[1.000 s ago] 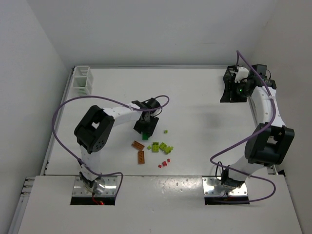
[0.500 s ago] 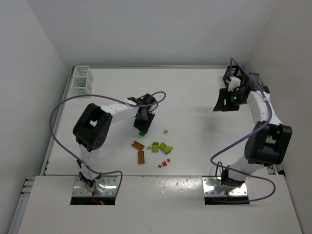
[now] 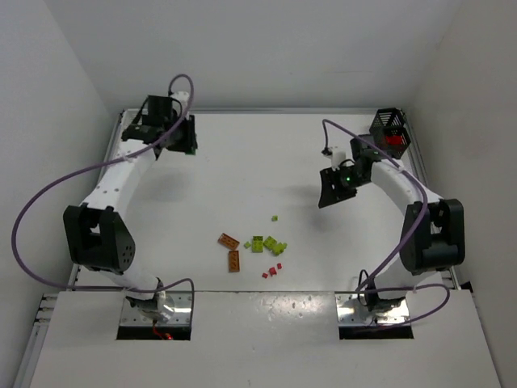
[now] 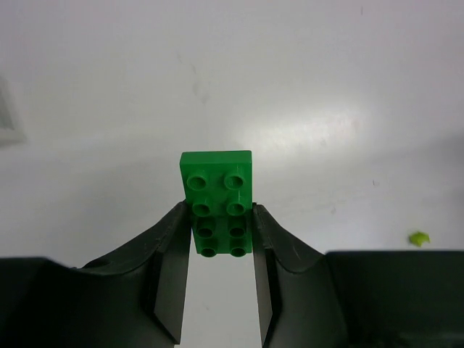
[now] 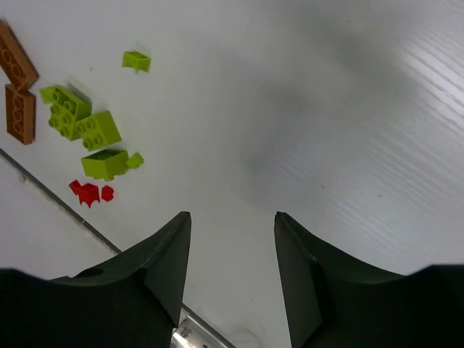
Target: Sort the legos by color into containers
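While the left gripper pinches a dark green brick between its fingertips, well up-left of the loose brick pile, the right gripper hangs spread and empty up-right of that pile, the black bin farther out beyond it

Seen from above, a table with loose legos scattered close together near its middle, toward the near edge. A container stands in the far-right corner with a few pieces inside. The right gripper, jaws apart, hangs between that container and the loose legos. The left gripper is over the far-left area, well apart from them, with a brick pinched between its fingers.
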